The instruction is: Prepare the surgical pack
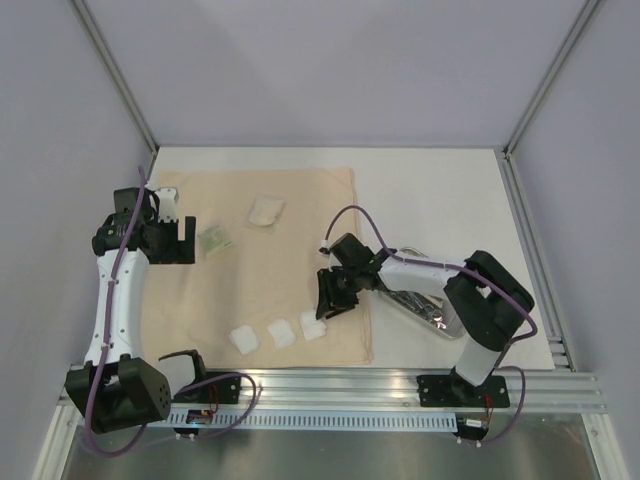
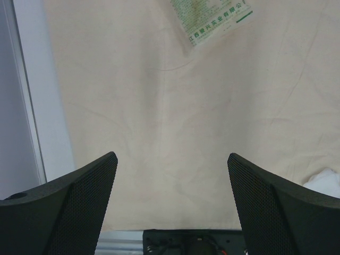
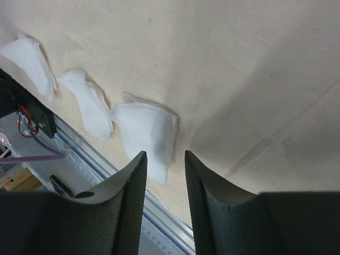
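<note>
The surgical pack's beige cloth (image 1: 300, 200) lies spread flat on the white table. Three white gauze squares (image 1: 243, 338) (image 1: 281, 333) (image 1: 313, 327) sit in a row near its front edge. My right gripper (image 1: 326, 303) hovers just above the rightmost gauze square (image 3: 146, 133), its jaws a little apart with nothing between them (image 3: 164, 154). The other two gauze squares (image 3: 87, 103) (image 3: 29, 58) lie to its left. My left gripper (image 1: 188, 242) stands wide open over bare cloth (image 2: 175, 117) at the left side, holding nothing (image 2: 172, 156). A shiny steel tray (image 1: 422, 306) lies right of the cloth, partly hidden under my right arm.
A green-printed paper packet (image 1: 213, 241) (image 2: 215, 18) lies on the cloth beside the left gripper. A small folded beige pad (image 1: 266, 211) rests farther back. An aluminium rail (image 1: 400, 385) runs along the near table edge, and frame posts stand at the back corners.
</note>
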`<action>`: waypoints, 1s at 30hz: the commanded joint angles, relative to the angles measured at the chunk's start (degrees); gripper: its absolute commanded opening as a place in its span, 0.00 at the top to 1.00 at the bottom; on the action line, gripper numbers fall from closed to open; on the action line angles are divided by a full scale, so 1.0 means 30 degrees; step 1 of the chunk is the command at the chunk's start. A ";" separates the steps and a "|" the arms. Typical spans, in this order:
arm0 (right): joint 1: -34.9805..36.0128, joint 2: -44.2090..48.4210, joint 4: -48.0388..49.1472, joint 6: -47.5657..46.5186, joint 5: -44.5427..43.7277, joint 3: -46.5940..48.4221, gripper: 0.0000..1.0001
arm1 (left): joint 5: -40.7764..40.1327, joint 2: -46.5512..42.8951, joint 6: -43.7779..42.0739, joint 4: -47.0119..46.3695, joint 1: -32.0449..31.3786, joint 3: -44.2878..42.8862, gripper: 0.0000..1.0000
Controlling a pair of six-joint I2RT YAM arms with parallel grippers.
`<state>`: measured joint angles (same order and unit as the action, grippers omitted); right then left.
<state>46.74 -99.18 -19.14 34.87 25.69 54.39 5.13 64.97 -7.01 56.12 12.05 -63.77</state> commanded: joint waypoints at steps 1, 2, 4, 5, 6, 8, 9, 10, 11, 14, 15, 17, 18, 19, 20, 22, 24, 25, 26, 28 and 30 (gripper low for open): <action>0.0093 0.0307 -0.0480 -0.0257 -0.0247 0.0181 0.63 | 0.0254 -0.0299 -0.0448 -0.0161 0.0113 0.0045 0.06; 0.0064 -0.0304 -0.0361 -0.0199 -0.0041 0.0238 0.63 | 0.0283 -0.0299 -0.0419 -0.0132 0.0113 0.0045 0.06; 0.0093 -0.0923 -0.0069 -0.0111 0.0458 0.0355 0.63 | 0.0254 -0.0328 -0.0419 -0.0103 0.0142 0.0045 0.06; 0.0093 -0.1448 0.0078 -0.0111 0.0517 0.0414 0.63 | 0.0225 -0.0328 -0.0419 -0.0102 0.0113 0.0074 0.06; 0.0122 -0.1656 0.0225 -0.0111 0.0692 0.0531 0.63 | 0.0225 -0.0386 -0.0419 -0.0102 0.0142 0.0045 0.06; 0.0210 -0.2240 0.0635 0.0006 0.0985 0.0765 0.63 | 0.0167 -0.0387 -0.0419 -0.0103 0.0142 0.0045 0.06; 0.0269 -0.2389 0.0694 0.0007 0.1219 0.1085 0.63 | 0.0167 -0.0387 -0.0390 -0.0102 0.0113 0.0045 0.06; 0.0414 -0.2536 0.0782 0.0007 0.1366 0.1233 0.63 | 0.0167 -0.0358 -0.0390 -0.0102 0.0113 0.0045 0.06; 0.0474 -0.2682 0.0841 -0.0022 0.1454 0.1351 0.63 | 0.0167 -0.0358 -0.0390 -0.0073 0.0113 0.0074 0.06; 0.0649 -0.2800 0.1163 0.0036 0.1806 0.1586 0.64 | 0.0137 -0.0329 -0.0448 -0.0102 0.0113 0.0045 0.06; 0.0650 -0.2801 0.1251 0.0007 0.1952 0.1557 0.64 | 0.0108 -0.0328 -0.0419 -0.0102 0.0113 0.0045 0.06; 0.0679 -0.3033 0.1281 0.0065 0.2070 0.1674 0.64 | 0.0108 -0.0328 -0.0419 -0.0131 0.0113 0.0016 0.06; 0.0650 -0.3122 0.1310 0.0065 0.2245 0.1703 0.64 | 0.0137 -0.0270 -0.0419 -0.0103 0.0113 0.0045 0.06; 0.0650 -0.3297 0.1455 0.0065 0.2333 0.1733 0.64 | 0.0137 -0.0299 -0.0448 -0.0131 0.0113 0.0045 0.06; 0.0679 -0.3415 0.1457 0.0094 0.2450 0.1820 0.65 | 0.0108 -0.0270 -0.0448 -0.0103 0.0113 0.0016 0.06; 0.0650 -0.3416 0.1399 0.0065 0.2598 0.1850 0.73 | 0.0108 -0.0270 -0.0419 -0.0102 0.0113 0.0045 0.06; 0.0679 -0.3241 0.1311 0.0007 0.2540 0.1967 0.84 | 0.0079 -0.0270 -0.0419 -0.0132 0.0113 0.0045 0.06; 0.0650 -0.2979 0.1252 -0.0022 0.2510 0.2025 0.87 | 0.0108 -0.0270 -0.0419 -0.0103 0.0113 0.0074 0.06; 0.0650 -0.2803 0.1136 -0.0081 0.2539 0.2200 0.90 | 0.0079 -0.0270 -0.0419 -0.0102 0.0113 0.0045 0.06; 0.0679 -0.2132 0.0640 -0.0490 0.2802 0.2493 0.99 | 0.0108 -0.0241 -0.0419 -0.0102 0.0113 0.0045 0.06; 0.0592 -0.1573 0.0054 -0.1045 0.2977 0.3137 1.00 | 0.0137 -0.0182 -0.0419 -0.0131 0.0113 0.0016 0.06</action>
<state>48.31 -107.98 -17.69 34.06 33.34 60.01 5.08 64.97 -7.01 56.10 12.08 -63.77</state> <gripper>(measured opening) 0.023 0.945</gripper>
